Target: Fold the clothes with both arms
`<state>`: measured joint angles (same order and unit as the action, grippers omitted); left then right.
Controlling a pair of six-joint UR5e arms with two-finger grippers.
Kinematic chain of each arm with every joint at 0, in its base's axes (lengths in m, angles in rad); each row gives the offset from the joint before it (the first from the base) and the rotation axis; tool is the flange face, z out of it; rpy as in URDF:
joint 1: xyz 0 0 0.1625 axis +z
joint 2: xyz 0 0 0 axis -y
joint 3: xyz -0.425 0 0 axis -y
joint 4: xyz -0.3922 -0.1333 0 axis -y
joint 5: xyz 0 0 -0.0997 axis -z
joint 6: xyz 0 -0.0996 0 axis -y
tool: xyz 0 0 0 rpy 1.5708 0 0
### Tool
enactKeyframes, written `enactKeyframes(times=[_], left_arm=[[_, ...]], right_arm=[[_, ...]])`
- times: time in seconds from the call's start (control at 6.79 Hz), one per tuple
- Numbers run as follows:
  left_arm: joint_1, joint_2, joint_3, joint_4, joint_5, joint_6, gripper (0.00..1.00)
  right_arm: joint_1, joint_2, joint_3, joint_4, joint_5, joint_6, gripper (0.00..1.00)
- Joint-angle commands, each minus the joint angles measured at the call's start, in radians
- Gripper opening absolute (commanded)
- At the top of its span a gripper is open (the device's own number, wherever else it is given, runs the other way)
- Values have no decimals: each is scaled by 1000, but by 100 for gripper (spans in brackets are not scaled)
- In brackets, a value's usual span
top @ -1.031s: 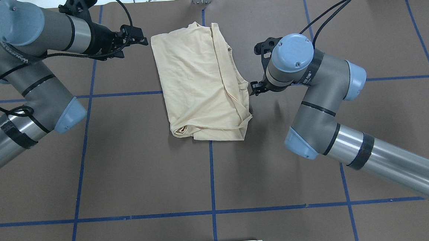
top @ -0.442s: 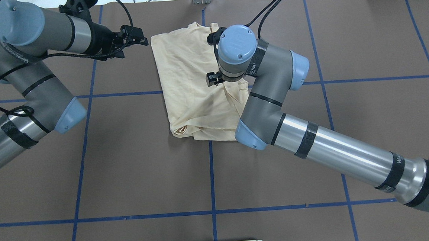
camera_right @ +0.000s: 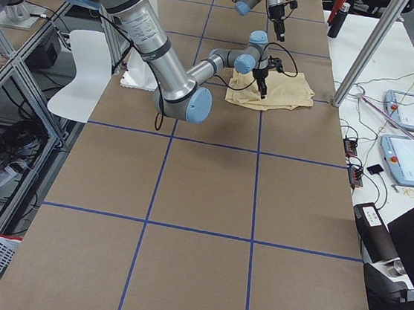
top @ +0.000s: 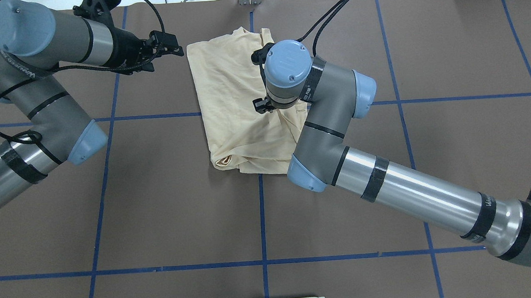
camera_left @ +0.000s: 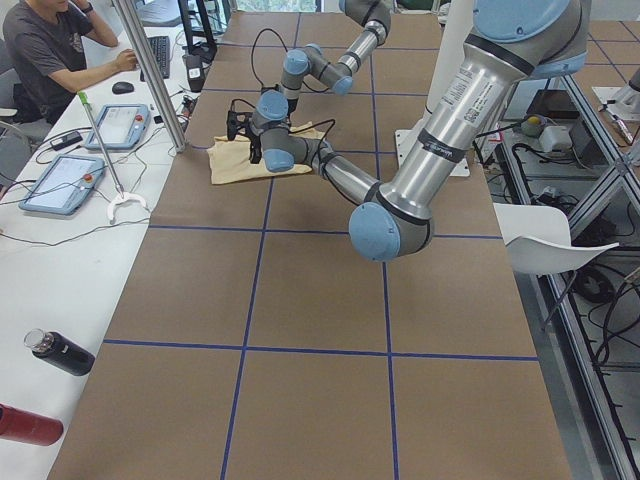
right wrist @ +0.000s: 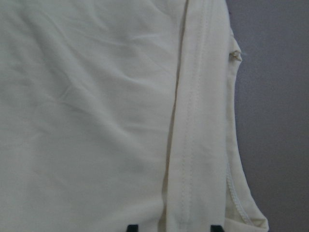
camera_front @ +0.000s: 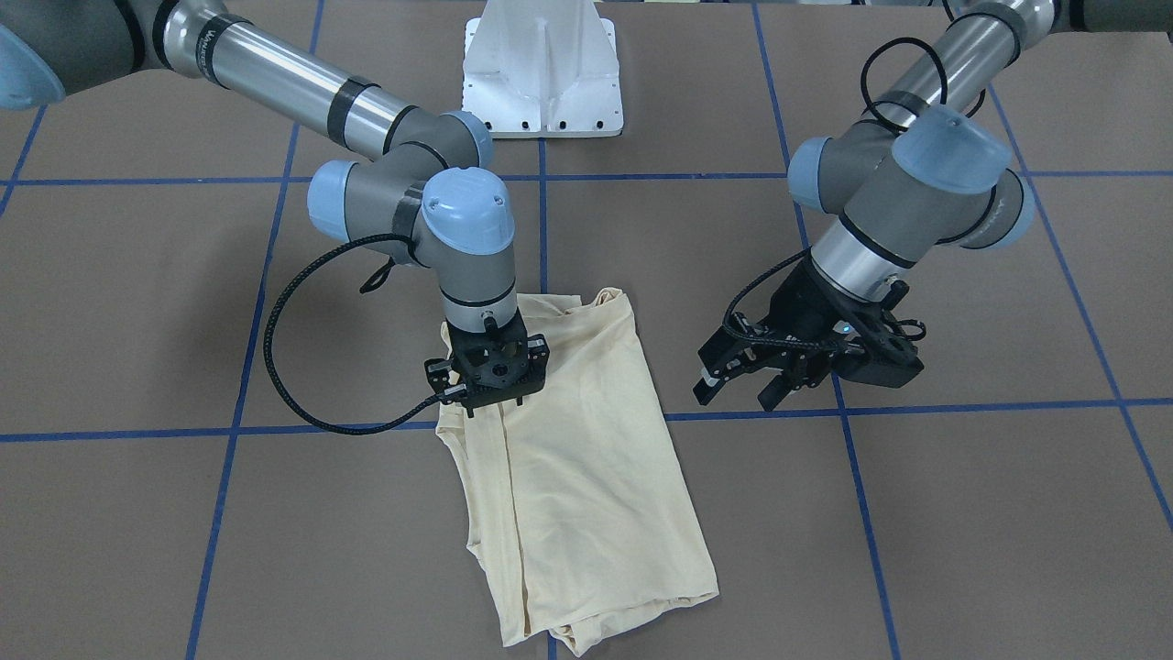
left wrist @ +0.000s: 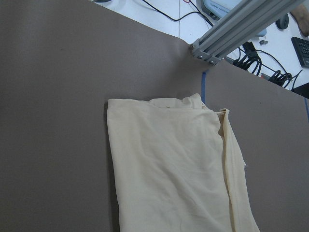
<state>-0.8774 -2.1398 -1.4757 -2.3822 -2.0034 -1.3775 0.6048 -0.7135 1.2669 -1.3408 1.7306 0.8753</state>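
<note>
The clothes, one pale cream shirt (top: 232, 100), lie folded into a rough rectangle at the far middle of the brown table, also seen in the front view (camera_front: 586, 477). My right gripper (camera_front: 486, 403) points straight down onto the shirt's right-hand edge. In the right wrist view the shirt (right wrist: 96, 121) fills the frame. Its two black fingertips (right wrist: 133, 227) stand apart on either side of a stitched hem strip, so that gripper is open. My left gripper (camera_front: 738, 392) hovers open and empty just off the shirt's far left corner (top: 171, 46).
The white pedestal base (camera_front: 541, 64) stands at the robot's edge of the table. An aluminium post (left wrist: 241, 24) rises behind the shirt. Blue tape lines (top: 262, 213) grid the table. A person (camera_left: 50, 50) sits at a side desk holding tablets and bottles (camera_left: 60, 352).
My right arm has swung left from beside the shirt to above its right edge, and its gripper now rests on the fabric. The left arm has not moved.
</note>
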Motion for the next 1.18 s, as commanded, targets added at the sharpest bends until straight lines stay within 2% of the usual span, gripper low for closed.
enactKeyframes(times=[0.0,0.15,0.29,0.44,0.59,0.74,1.03], left_arm=[[0,0,0,0,0,0,100],[0,0,0,0,0,0,100],[0,0,2,0,0,0,100],[0,0,2,0,0,0,100],[0,0,2,-2,-2,0,100],[0,0,2,-2,0,0,100],[0,0,2,-2,0,0,100]], right_arm=[[-13,-6,-3,0,4,-1,50],[-13,-9,-1,-1,21,-2,49],[-13,-11,-4,-1,21,-4,42],[-13,-21,-4,-1,21,-5,31],[-11,-27,-4,-1,21,-7,12],[-11,-35,-4,0,21,-9,0],[3,-34,5,-4,23,-13,0]])
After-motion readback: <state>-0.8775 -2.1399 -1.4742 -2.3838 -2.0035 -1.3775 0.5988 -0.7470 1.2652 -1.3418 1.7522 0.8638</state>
